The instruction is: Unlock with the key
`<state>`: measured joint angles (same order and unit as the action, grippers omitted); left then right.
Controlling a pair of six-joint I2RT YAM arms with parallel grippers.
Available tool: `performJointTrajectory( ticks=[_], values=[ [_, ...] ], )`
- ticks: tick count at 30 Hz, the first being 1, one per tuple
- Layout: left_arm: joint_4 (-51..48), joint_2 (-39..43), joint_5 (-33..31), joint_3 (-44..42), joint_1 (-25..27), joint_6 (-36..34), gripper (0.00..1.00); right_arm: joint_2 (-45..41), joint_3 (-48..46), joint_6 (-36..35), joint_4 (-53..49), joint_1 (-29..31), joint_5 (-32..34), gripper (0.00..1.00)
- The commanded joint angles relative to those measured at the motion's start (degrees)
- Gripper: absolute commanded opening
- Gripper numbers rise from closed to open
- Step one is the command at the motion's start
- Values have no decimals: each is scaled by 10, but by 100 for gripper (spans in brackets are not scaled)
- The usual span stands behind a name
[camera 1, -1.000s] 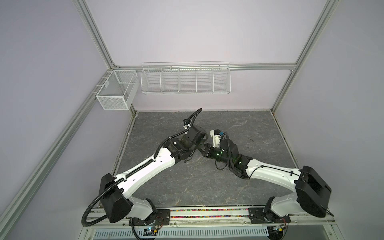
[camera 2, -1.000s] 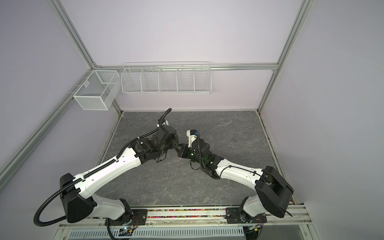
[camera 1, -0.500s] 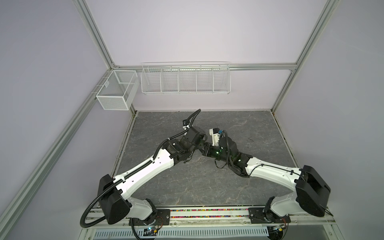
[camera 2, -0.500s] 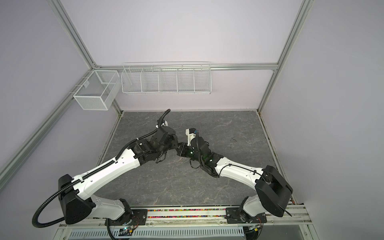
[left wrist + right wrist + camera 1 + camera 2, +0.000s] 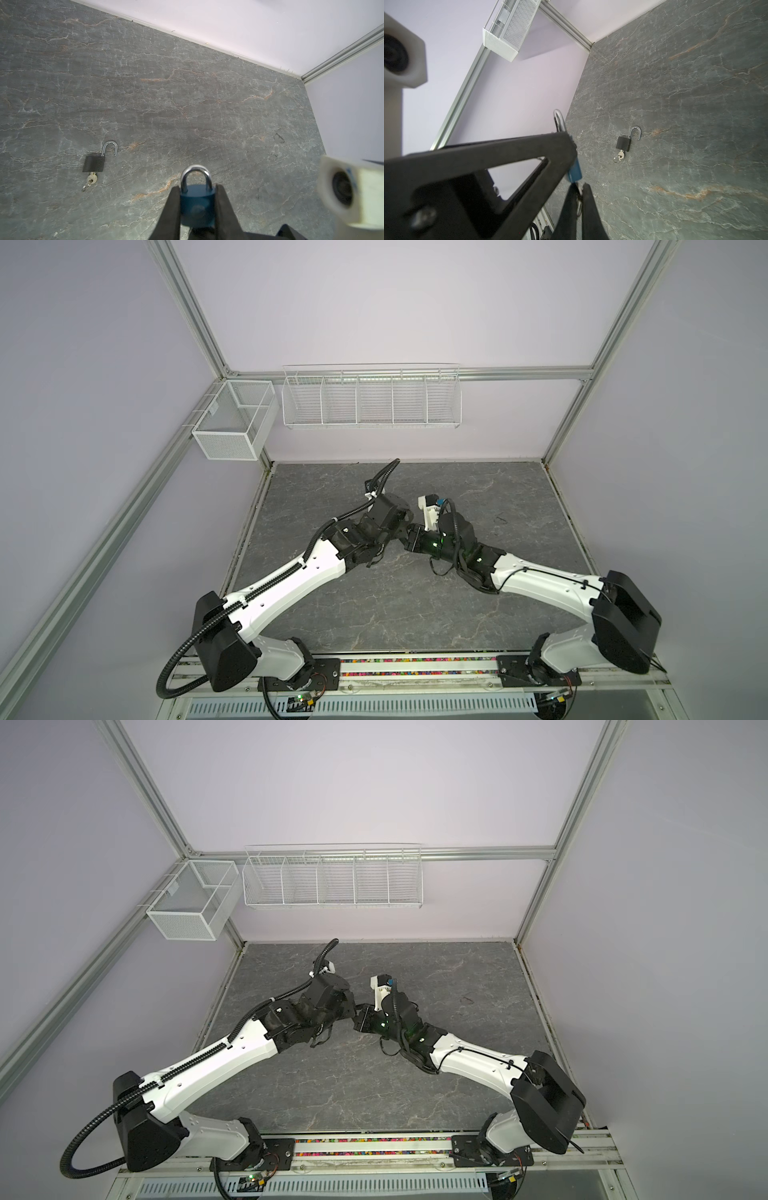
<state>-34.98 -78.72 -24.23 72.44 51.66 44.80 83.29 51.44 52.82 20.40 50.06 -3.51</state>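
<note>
A blue padlock (image 5: 197,204) with a silver shackle (image 5: 196,174), both legs seated in the body, is held above the table by my left gripper (image 5: 197,187), which is shut on its sides. In the right wrist view my right gripper (image 5: 579,186) sits right under the blue padlock (image 5: 574,173), shut on a key whose ring (image 5: 579,199) shows between the fingers. The key's blade is hidden. In both top views the two grippers meet at mid-table, left gripper (image 5: 398,526) against right gripper (image 5: 410,537), also left gripper (image 5: 349,1011) and right gripper (image 5: 360,1021).
A black padlock (image 5: 94,163) lies flat on the grey stone table (image 5: 187,93) with its shackle swung open and a key (image 5: 91,178) in it; it also shows as the black padlock (image 5: 623,143). A wire rack (image 5: 371,396) and a mesh basket (image 5: 235,418) hang on the walls.
The right gripper has edged slightly toward the left gripper. Both grips look the same as before.
</note>
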Motion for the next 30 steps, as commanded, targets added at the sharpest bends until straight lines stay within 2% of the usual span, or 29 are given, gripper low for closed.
performJointTrajectory(
  ticks=[1,8,11,16,21,30],
  values=[
    [-8,27,-5,-27,9,-8,0,-15,14,-8,45,-8,18,6],
    [10,48,-40,-20,3,-25,0,-30,-26,-12,65,-6,-7,28],
    [22,56,-45,-20,1,-28,0,-37,-41,-13,81,-5,-21,32],
    [28,64,-52,-19,0,-29,0,-32,-47,-23,106,-6,-64,32],
    [33,67,-44,-20,0,-27,0,-16,-45,-22,141,-13,-81,27],
    [32,68,-34,-20,-1,-25,0,-5,-35,-32,140,-14,-71,15]
  ],
)
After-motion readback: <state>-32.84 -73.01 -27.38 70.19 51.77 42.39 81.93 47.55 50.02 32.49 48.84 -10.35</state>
